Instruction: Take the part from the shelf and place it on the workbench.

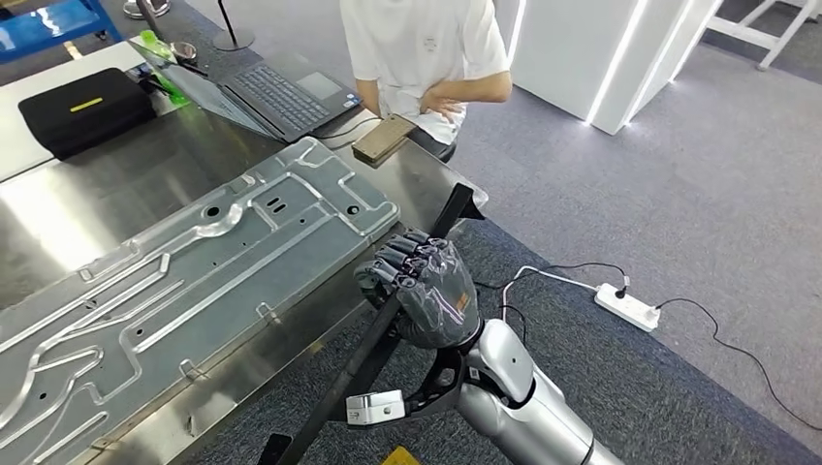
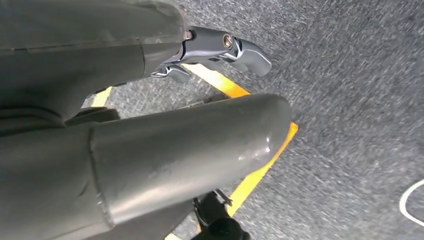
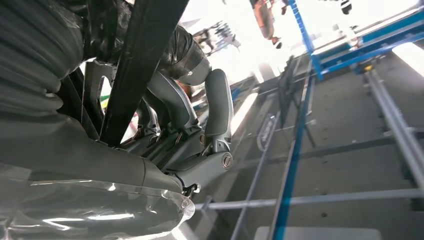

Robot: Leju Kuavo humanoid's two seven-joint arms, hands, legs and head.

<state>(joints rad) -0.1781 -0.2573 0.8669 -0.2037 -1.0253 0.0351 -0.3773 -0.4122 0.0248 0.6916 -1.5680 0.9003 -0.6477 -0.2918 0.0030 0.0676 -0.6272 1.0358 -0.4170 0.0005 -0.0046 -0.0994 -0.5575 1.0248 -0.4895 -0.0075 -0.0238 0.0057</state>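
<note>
Silver embossed panel (image 1: 184, 281) at nine o'clock on the steel workbench (image 1: 87, 208); black bar (image 1: 388, 329) in the grey right hand (image 1: 422, 286); speckled grey carpet (image 1: 679, 194) at three o'clock.

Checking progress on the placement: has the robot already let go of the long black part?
No, the right hand has its fingers wrapped around the long black part beside the workbench edge.
</note>
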